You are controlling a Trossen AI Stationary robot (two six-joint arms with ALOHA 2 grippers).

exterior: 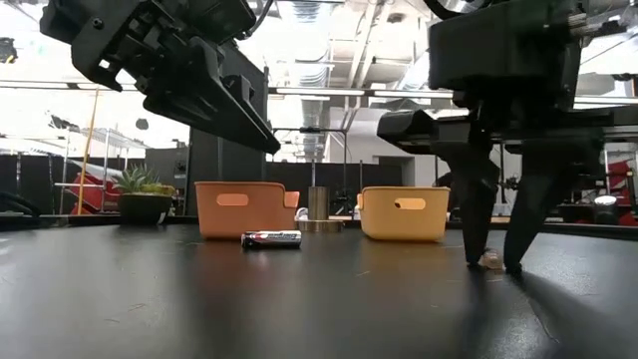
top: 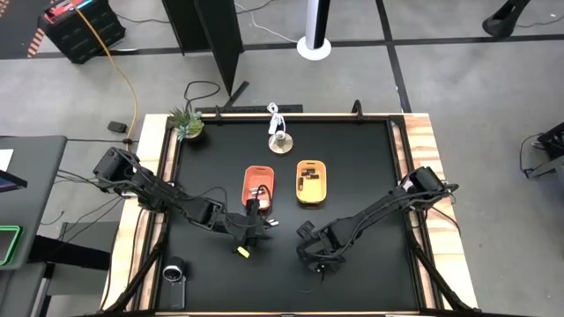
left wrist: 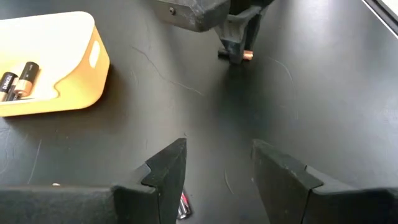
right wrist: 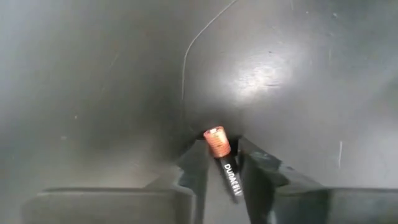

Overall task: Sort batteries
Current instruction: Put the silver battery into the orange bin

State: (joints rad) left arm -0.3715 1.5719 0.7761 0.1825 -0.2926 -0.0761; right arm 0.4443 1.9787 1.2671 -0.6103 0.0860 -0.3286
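Observation:
The orange tray and the yellow tray stand side by side mid-table, each with batteries inside; two dark ones show in the yellow tray. My right gripper stands near the table's near edge, shut on a dark battery with a copper end. My left gripper hovers open just on the near side of the orange tray. A loose battery lies on its side in front of that tray, and it shows below my left fingers. My right gripper pinches the dark battery by its black body between its two fingers, which come from above and point down. The fingers lie across the battery. Its copper end sticks out past them, and the battery lies level at the tabletop.
A potted plant sits at the far left corner. A small metal cylinder with a white cord stands behind the trays. A dark round object lies at the near left. Wooden rails border the black mat.

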